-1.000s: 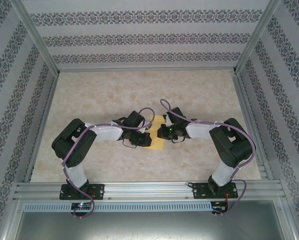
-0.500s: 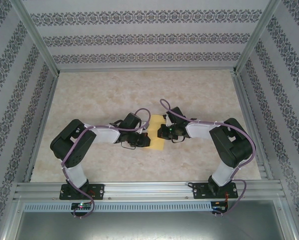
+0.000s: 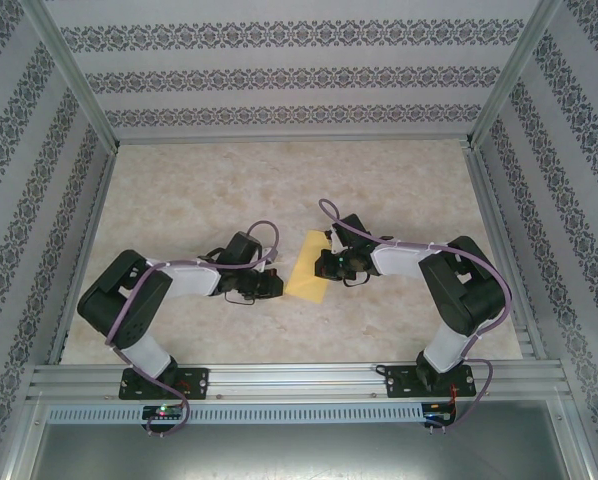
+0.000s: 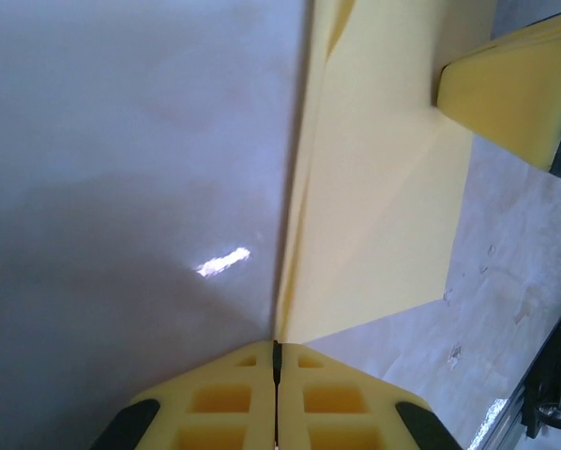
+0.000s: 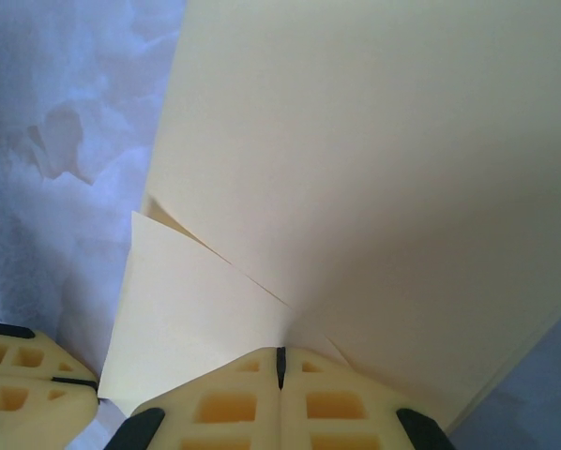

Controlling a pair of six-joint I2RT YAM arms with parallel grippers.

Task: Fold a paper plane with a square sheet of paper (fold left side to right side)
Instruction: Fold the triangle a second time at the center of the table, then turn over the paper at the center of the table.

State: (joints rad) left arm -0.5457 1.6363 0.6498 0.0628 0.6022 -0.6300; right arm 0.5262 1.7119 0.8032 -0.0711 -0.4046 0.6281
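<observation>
Yellow, thin and creased: the sheet of paper [image 3: 307, 267] is lying near the middle of the marbled surface [image 3: 229, 190], between the two arms. In the top view it is showing as a narrow folded strip, slightly slanted, with its far end leaning right and its near end wider. In the left wrist view, layered fold edges are stacking along the strip's left side.

The right end effector [image 5: 280, 354] is sitting at the strip's right edge, fingers pressed flush together. In the right wrist view, the paper is running under the fingertips and creases are fanning out from that spot, so it is reading as pressing the sheet down. A small triangular flap is lying just left of the fingertips.

The left end effector [image 4: 276, 349] is sitting at the strip's near-left corner, fingers likewise closed flush. The folded edge is coming down to meet the fingertip seam. Whether the corner is actually caught there cannot be told.

The two end effectors are facing each other across the paper, close together. One yellow finger [image 4: 506, 89] of the right one is resting against the sheet in the left wrist view. Patterned walls [image 3: 299, 75] are enclosing the surface on three sides. An aluminium rail [image 3: 299, 378] is carrying both arm bases at the near edge.
</observation>
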